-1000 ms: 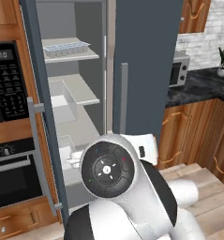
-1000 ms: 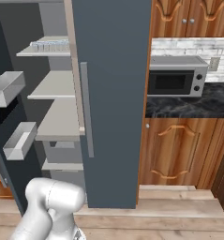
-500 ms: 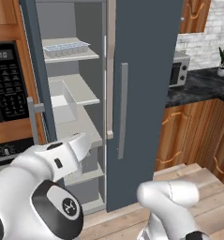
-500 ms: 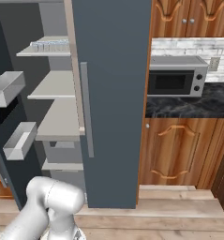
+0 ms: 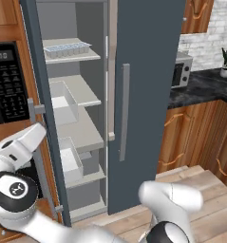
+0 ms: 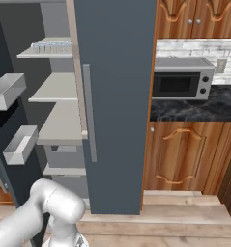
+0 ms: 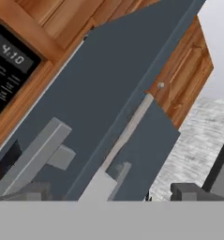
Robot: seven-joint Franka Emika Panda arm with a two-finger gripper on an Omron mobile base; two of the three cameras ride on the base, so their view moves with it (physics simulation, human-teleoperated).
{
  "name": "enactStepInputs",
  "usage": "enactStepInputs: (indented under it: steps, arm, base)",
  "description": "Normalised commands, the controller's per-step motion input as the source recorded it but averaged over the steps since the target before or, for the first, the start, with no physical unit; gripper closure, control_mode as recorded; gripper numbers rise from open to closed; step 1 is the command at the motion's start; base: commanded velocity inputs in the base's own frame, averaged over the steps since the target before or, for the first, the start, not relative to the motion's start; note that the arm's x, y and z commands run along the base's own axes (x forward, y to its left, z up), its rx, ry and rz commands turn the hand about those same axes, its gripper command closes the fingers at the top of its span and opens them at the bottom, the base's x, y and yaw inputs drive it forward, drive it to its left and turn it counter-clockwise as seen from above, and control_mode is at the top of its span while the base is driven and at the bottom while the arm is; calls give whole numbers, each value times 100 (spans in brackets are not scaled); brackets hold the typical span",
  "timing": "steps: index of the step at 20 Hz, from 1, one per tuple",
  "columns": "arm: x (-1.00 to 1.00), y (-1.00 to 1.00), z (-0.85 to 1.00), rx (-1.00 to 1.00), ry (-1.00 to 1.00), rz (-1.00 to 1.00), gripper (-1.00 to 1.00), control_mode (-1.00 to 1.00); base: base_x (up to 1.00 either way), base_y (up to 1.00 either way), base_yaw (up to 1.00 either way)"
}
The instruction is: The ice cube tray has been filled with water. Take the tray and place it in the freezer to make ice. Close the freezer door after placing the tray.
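Left base view: ice cube tray (image 5: 67,48) already set on top shelf of freezer (image 5: 77,123), long axis across shelf, flat, cells up. Remaining step judged: door closing. Freezer door (image 5: 39,118) stands open left of freezer; push best applied on outer face near handle (image 7: 31,157), swept toward freezer. Gripper (image 7: 111,197) jaw state cannot be told.

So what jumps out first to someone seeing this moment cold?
The freezer stands wide open, its door swung out at the left of the left base view. The ice cube tray already sits on the top shelf. In the hand view, the door's grey handle looms close, just above the claw.
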Motion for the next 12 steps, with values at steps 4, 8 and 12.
enactStepInputs:
  steps: [4,8,12]
  arm:
    - [94,45,-17,-4,-2,-16,-100,-100]
    - [77,9,-5,0,-1,-12,-100,-100]
    - [61,1,-3,0,-4,-11,-100,-100]
  base:
    - [0,0,0]
    - [0,0,0]
    - [0,0,0]
